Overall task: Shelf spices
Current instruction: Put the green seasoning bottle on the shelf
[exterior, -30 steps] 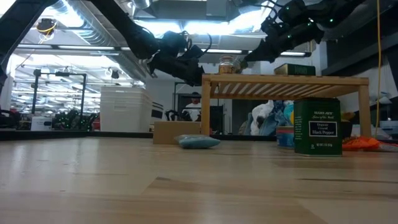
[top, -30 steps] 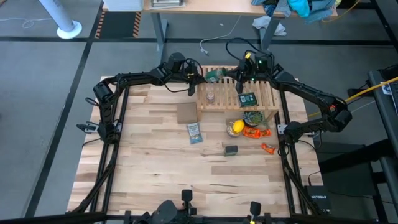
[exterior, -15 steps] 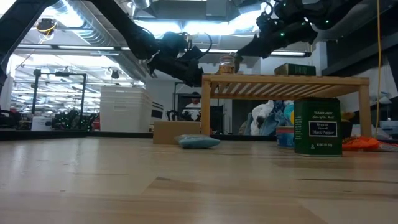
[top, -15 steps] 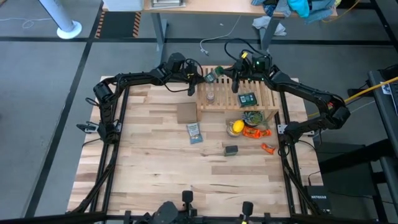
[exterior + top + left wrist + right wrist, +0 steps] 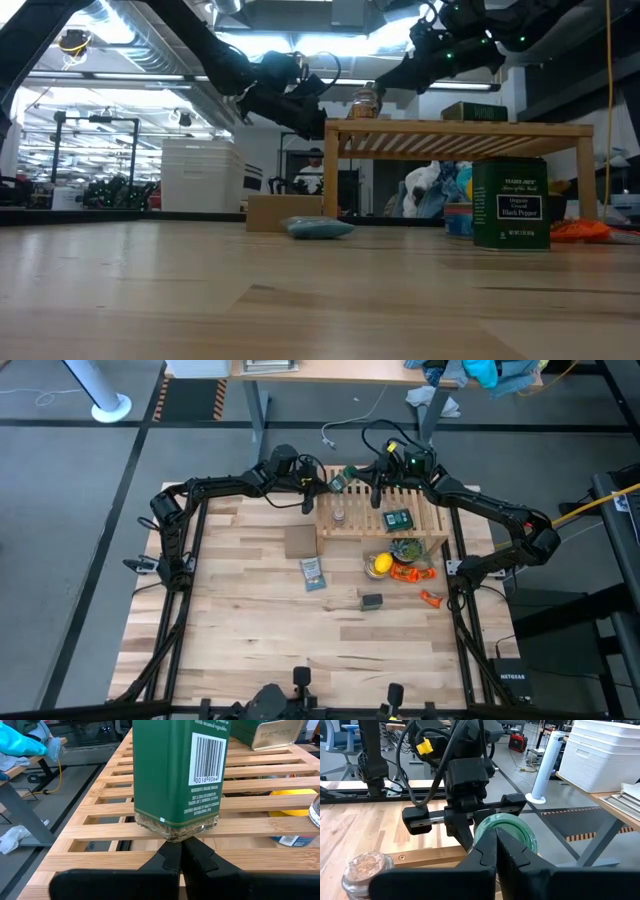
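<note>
Upper centre of the overhead frame: shelf (image 5: 365, 526) sits on the table (image 5: 240, 630), and both my arms meet at its top-left corner.

Green bottle (image 5: 177, 775) is on the shelf at that corner, between my two claws. Left wrist view has it tipped at a slant toward my right claw, barcode side facing the camera, dried herbs visible at its base.

Left claw (image 5: 321, 486): pinched fully shut, holding nothing. It comes in from the left of the shelf corner, with its tips right at the bottle's bottom edge. Touching or just short of it, can't tell.

Right claw (image 5: 496, 835): also pinched shut, nothing gripped. It comes in from the right and sits at the bottle's green cap. In the right wrist view the closed tips overlap the cap, with my left claw facing me straight behind it.

Rest of the spices:
- glass jar (image 5: 339, 515): upright on the shelf, left side, just below the bottle in the overhead frame.
- green-labelled tin (image 5: 398, 518): lying flat on the shelf, right of centre.
- black pepper tin (image 5: 510, 203): not on the shelf. It's down on the table, centre of the overhead frame, well below the shelf.

Other stuff on the table: lemon (image 5: 380, 565) just below the shelf's lower edge, cardboard box (image 5: 299, 542) against the shelf's lower-left corner, blue-and-white packet (image 5: 312, 573) just below the box.
</note>
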